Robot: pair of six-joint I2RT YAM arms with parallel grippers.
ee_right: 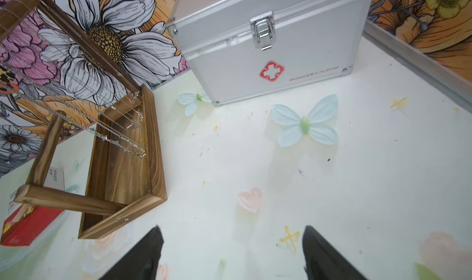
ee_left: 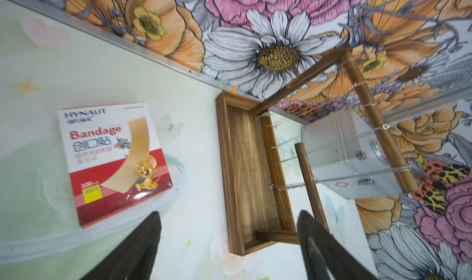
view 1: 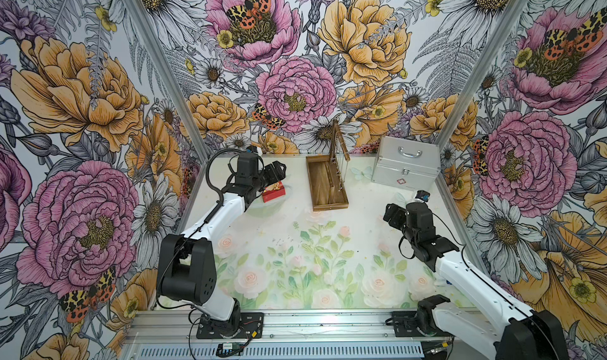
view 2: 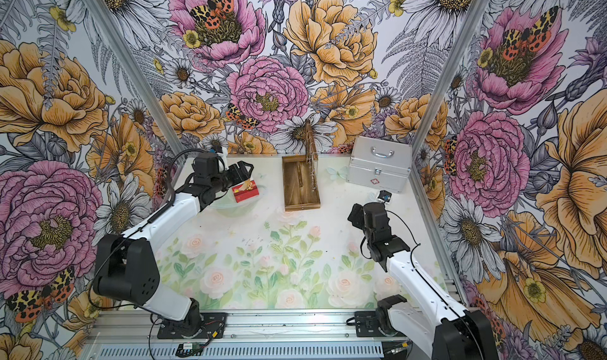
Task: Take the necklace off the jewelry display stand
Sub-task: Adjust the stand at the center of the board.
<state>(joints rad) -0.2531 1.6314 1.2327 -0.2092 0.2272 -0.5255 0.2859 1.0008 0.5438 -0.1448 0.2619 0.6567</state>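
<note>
Black fingers of the left claw (ee_left: 228, 214) stand apart and nothing is between them. The right claw (ee_right: 232, 228) is spread the same way and is also empty. The left claw hovers at the far left of the bench (view 1: 295, 243), over a bandage box (ee_left: 115, 163), and it looks toward the stand (view 1: 330, 207) just to its right. The right claw hangs on the right side, nearer to us, well apart from the stand and in front of a silver case (ee_right: 255, 48).

The stand is at the far middle of the bench, between the box and the case. Several thin silver chains hang from its top rod. The necklace (ee_left: 352, 176) closest to the left claw is one of them, and its lower end reaches down to the tray.

I judge that the task is only at the approach. No chain is touched or lifted. What is left: reach one chain, pinch it, raise it over the free end of the rod, and carry it away.
</note>
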